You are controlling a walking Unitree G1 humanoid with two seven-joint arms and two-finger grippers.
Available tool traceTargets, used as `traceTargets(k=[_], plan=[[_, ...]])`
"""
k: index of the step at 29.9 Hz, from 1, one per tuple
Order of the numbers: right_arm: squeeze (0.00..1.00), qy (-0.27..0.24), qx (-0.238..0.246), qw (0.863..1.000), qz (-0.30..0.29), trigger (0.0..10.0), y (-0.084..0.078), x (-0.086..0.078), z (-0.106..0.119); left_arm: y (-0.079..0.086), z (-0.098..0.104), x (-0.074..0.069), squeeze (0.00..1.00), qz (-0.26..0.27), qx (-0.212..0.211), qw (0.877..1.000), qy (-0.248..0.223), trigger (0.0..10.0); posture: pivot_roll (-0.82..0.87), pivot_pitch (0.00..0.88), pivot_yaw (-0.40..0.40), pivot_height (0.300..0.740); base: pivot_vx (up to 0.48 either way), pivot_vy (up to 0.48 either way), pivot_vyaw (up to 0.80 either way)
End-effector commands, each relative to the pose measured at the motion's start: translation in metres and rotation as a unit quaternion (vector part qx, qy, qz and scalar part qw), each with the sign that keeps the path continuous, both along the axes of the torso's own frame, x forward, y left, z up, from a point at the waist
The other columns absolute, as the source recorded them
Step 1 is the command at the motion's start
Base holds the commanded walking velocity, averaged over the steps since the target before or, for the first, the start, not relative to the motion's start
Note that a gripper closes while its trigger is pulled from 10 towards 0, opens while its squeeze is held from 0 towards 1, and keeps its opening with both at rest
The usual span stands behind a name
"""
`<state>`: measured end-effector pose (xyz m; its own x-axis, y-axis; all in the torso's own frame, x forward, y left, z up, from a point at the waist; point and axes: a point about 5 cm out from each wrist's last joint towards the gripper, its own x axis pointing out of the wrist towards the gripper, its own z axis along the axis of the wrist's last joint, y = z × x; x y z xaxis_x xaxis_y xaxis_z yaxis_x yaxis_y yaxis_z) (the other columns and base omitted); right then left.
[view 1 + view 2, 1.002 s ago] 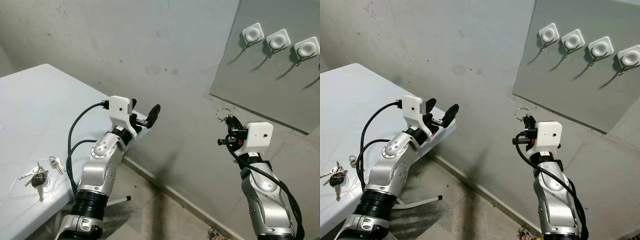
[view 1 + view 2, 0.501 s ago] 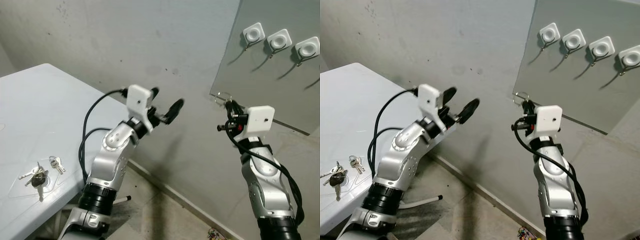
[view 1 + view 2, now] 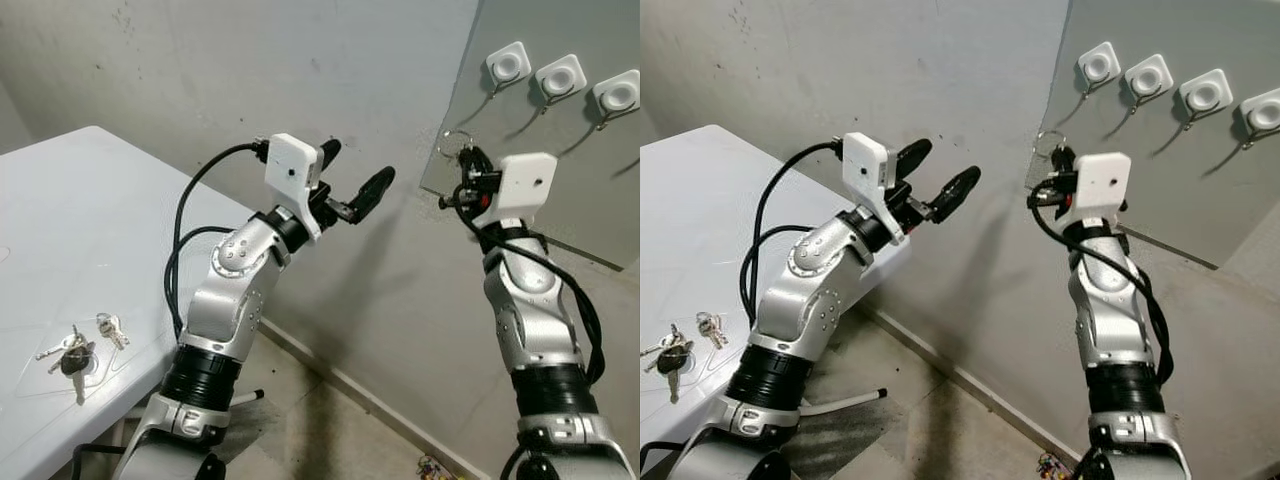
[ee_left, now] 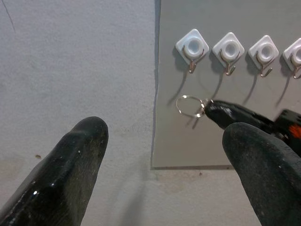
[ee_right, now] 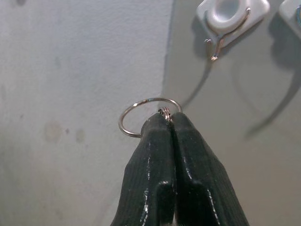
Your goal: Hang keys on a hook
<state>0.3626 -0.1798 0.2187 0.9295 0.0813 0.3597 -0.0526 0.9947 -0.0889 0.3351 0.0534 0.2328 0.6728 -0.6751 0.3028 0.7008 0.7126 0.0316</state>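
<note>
Two bunches of keys [image 3: 78, 350] lie on the white table [image 3: 60, 230] at the far left, too small to tell apart key by key. Behind stands a rough grey wall [image 3: 250, 80], with a bare concrete floor [image 3: 320, 430] below. The left gripper [image 3: 355, 180] is raised off the table's corner, its fingers [image 4: 70, 174] spread wide and holding nothing. To the right, the right gripper [image 5: 168, 117] is pressed together on a thin metal key ring [image 5: 146, 113]; any keys on it are hidden. The ring stands up from the fingertips, just below the leftmost white hook [image 5: 230, 19] on the grey board [image 3: 1160, 180], not touching it.
</note>
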Motion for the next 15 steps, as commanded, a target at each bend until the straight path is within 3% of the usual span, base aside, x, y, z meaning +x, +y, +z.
traceTargets(k=[1,10,15], plan=[[0.0,-0.028,0.006,1.0,-0.007,10.0,-0.004,0.004,0.014,-0.002,0.012,-0.002,0.0,-0.01,-0.002,1.0,-0.018,10.0,0.01,0.0,-0.022,0.732,0.0,0.0,0.0],[0.0,-0.071,0.017,0.996,-0.043,10.0,-0.01,0.017,0.037,-0.001,0.011,-0.001,0.0,-0.003,0.001,1.0,-0.011,10.0,0.01,0.0,-0.022,0.732,0.0,0.0,0.0],[0.0,-0.067,0.04,0.995,-0.062,10.0,-0.012,0.022,0.042,0.0,0.011,-0.002,0.0,-0.002,0.001,1.0,-0.011,10.0,0.03,0.0,-0.022,0.732,0.0,0.0,0.0]])
